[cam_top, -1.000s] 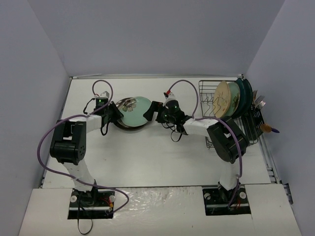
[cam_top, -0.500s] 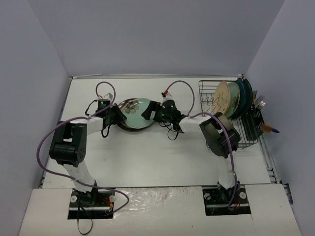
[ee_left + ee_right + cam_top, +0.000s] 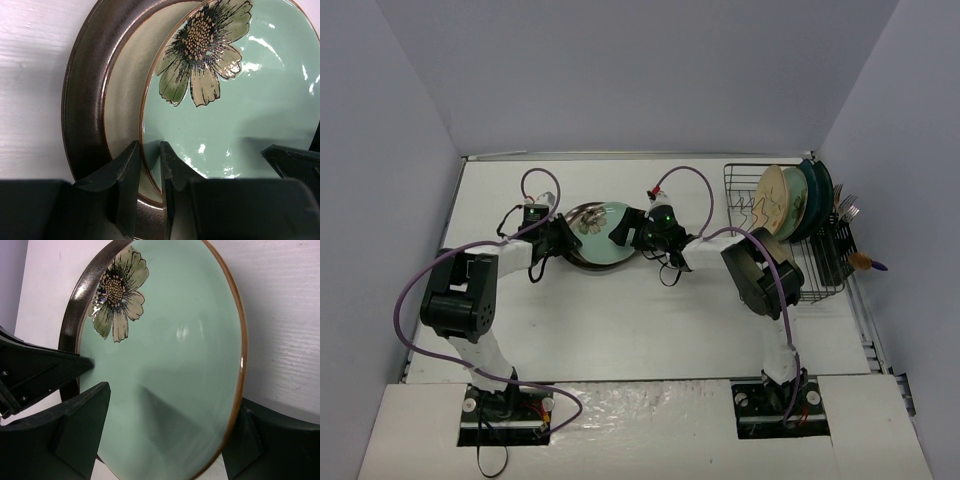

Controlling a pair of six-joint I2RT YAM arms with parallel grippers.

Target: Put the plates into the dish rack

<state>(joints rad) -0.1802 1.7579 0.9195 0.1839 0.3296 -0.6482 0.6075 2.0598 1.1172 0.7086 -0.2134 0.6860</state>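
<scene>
A mint-green plate with a tan rim [image 3: 605,238] leans tilted on a beige plate with a dark rim [image 3: 588,262] on the table. My left gripper [image 3: 563,238] is shut on the tan-rimmed plate's left edge: in the left wrist view its jaws [image 3: 149,150] pinch the rim of that plate [image 3: 240,100] above the dark-rimmed plate [image 3: 85,100]. My right gripper [image 3: 620,230] is open at the plate's right side. In the right wrist view its jaws [image 3: 175,395] stand wide on either side of the tan-rimmed plate [image 3: 170,330]. The dish rack [image 3: 740,185] holds a cream plate [image 3: 772,203] and teal plates [image 3: 817,190].
The rack's side holder [image 3: 840,245] at far right holds cutlery. Upright prongs stand free in the rack's left part. Grey walls enclose the table on the left, back and right. Purple cables loop over both arms.
My left gripper has moved right onto the plate's rim. My right gripper has moved down, closer round the plate's right edge. The tan-rimmed plate looks less raised than before.
</scene>
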